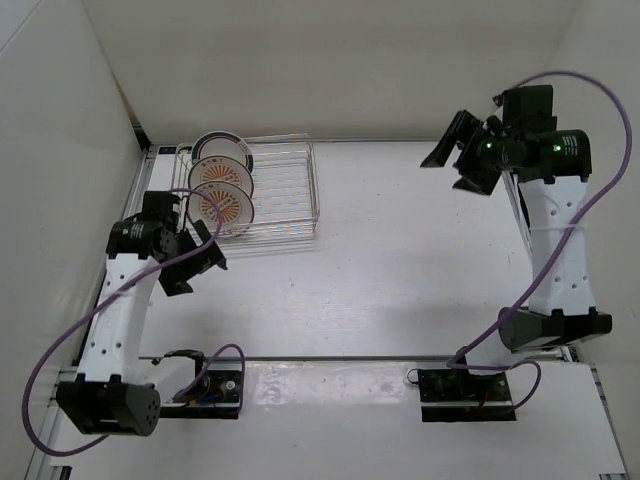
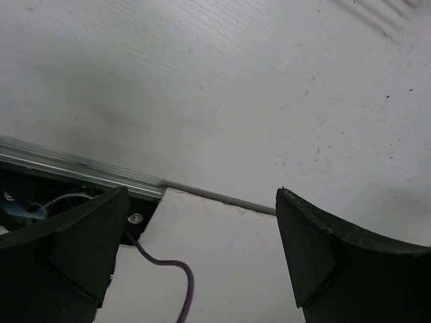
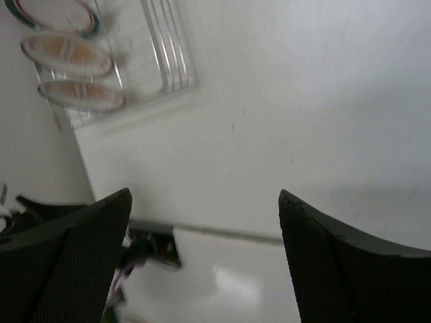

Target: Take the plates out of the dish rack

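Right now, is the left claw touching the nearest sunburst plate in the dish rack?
Apart. Left wrist view: the open left claw frames only table; top view shows the plate standing beyond its fingertips.

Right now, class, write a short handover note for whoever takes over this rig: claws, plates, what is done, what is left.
Claws: the left claw is open and empty, close to the near-left corner of the dish rack. The right claw is open and empty, far right, away from the rack.
Things: all three plates stand at the rack's left end, the green-rimmed plate rearmost.
Done: nothing unloaded.
Left: move all three onto the table.
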Controlling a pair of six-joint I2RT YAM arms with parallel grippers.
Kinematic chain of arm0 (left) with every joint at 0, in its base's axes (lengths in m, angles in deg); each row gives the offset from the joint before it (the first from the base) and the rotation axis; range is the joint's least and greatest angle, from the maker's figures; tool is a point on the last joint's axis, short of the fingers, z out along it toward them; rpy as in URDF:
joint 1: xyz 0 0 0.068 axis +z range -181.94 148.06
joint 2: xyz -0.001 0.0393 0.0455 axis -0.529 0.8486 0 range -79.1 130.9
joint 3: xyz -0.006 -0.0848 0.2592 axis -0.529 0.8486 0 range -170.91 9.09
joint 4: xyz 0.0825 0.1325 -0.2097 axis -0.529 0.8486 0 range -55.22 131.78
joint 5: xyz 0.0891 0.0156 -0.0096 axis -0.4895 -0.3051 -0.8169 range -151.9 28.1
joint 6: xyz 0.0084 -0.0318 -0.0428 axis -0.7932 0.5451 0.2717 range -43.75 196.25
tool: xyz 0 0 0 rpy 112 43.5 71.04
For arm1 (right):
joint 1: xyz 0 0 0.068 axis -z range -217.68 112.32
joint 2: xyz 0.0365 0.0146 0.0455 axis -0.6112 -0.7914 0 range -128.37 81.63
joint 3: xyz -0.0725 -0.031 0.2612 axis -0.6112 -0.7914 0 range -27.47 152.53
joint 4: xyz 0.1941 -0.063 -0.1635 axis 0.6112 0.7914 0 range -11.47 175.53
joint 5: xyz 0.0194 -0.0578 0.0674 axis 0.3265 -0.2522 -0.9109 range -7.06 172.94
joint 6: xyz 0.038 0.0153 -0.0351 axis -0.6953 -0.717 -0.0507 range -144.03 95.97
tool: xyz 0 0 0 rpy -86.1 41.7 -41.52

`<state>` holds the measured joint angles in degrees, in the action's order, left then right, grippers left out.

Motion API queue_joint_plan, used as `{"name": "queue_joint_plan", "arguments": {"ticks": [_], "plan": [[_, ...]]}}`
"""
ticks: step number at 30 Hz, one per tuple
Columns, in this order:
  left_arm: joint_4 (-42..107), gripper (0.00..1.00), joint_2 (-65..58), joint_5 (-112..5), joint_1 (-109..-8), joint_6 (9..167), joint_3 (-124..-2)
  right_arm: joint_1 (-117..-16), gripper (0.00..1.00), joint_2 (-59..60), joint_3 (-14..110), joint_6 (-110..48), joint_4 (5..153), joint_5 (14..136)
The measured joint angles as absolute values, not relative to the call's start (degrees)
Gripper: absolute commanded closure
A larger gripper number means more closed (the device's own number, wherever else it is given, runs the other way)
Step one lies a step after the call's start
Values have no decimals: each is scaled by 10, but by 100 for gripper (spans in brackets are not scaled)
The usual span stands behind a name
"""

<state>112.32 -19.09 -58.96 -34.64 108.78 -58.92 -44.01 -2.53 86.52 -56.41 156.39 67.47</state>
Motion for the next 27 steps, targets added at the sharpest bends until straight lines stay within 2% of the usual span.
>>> {"name": "queue_joint_plan", "arguments": {"ticks": [2,6,12,14,20,27], "plan": [[1120,0,-160,-575,-335,1102,-596,-439,10,-60,920,-547,1517,720],[1107,0,-123,-511,-284,1137,-590,-429,10,-44,859,-538,1537,783],[926,0,-126,-436,-259,1266,-494,-421,10,-134,942,-505,1561,831],[880,0,-104,-424,-259,1316,-495,-420,10,-151,952,-495,1559,832],[837,0,55,-421,-259,1391,-664,-420,10,-152,954,-476,1560,833],[827,0,146,-465,-253,1435,-807,-420,10,-145,955,-474,1561,849]]}}
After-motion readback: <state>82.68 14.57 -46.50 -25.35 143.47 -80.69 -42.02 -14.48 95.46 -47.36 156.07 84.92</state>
